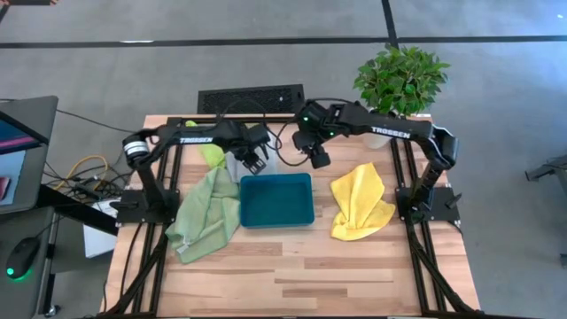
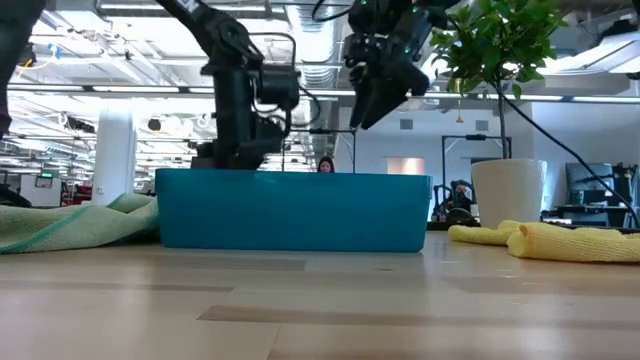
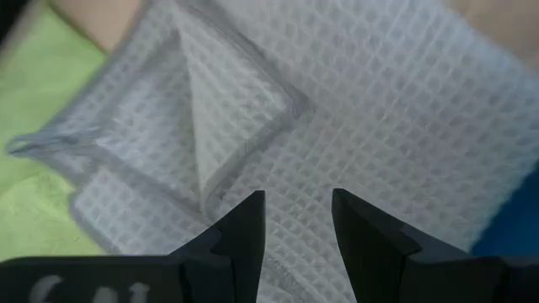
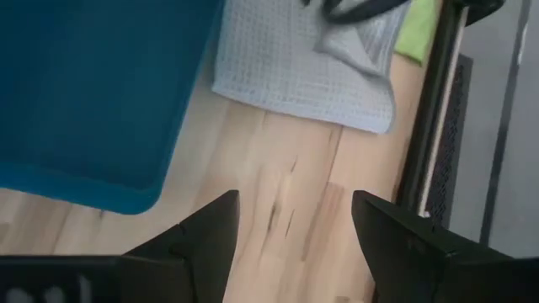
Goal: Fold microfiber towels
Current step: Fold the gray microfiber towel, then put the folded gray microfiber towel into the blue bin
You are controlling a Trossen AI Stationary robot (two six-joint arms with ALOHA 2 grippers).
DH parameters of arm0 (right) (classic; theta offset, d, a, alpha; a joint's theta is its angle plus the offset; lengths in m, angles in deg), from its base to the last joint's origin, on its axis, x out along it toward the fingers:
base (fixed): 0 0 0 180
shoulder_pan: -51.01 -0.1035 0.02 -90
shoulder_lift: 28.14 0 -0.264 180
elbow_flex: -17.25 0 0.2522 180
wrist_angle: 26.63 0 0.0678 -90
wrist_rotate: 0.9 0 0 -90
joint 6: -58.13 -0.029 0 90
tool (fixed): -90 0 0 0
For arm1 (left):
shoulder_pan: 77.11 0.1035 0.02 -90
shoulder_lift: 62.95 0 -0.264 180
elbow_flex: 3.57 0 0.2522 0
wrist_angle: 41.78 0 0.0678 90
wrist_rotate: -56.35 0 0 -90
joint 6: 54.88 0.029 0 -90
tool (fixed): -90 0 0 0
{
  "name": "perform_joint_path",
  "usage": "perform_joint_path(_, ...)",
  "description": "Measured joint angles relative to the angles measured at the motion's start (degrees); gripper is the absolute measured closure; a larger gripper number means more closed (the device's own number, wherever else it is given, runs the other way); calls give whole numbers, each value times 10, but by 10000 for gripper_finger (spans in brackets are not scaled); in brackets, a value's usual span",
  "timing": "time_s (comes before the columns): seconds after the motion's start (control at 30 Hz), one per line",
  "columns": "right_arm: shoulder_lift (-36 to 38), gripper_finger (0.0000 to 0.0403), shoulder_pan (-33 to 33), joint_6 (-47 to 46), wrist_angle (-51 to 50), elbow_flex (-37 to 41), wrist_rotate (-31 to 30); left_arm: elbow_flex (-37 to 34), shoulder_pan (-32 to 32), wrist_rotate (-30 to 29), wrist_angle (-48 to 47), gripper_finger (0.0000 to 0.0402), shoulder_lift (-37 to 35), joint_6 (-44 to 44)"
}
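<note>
The left end effector [image 1: 256, 159] hangs directly over the light grey towel [image 3: 354, 109], which lies on the tabletop [image 1: 292, 266] behind the teal tray [image 1: 276, 199], partly over the lime green towel [image 3: 34, 168]; its fingers stand apart and hold nothing. The right end effector [image 1: 317, 158], also apart and empty, hovers near the tray's back corner, beside the grey towel.

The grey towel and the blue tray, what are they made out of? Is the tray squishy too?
The grey towel looks like soft woven cloth: a waffle grid of little squares, stitched edges, a corner folded over. The blue tray looks like hard, smooth plastic, probably: straight walls, rounded corners, a plain even surface. So likely not squishy.
</note>
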Motion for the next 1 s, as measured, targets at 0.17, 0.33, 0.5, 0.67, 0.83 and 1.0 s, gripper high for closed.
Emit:
perform_joint_path(0.17,15,148,0,-2,-6,0,0,0,0,6,9,270,31,26)
perform_joint_path(0.33,17,148,1,-7,-4,0,-1,0,7,-18,16,270,49,45)
perform_joint_path(0.5,17,148,1,-23,-5,0,-1,0,22,-93,16,270,50,45)
perform_joint_path(0.67,17,148,1,-30,-5,0,-1,0,47,-130,15,270,50,52)
perform_joint_path(0.83,17,148,1,-31,-5,0,-1,0,73,-192,12,270,50,47)
perform_joint_path(1.0,17,148,5,-31,-5,0,-1,0,79,-181,-5,270,42,48)
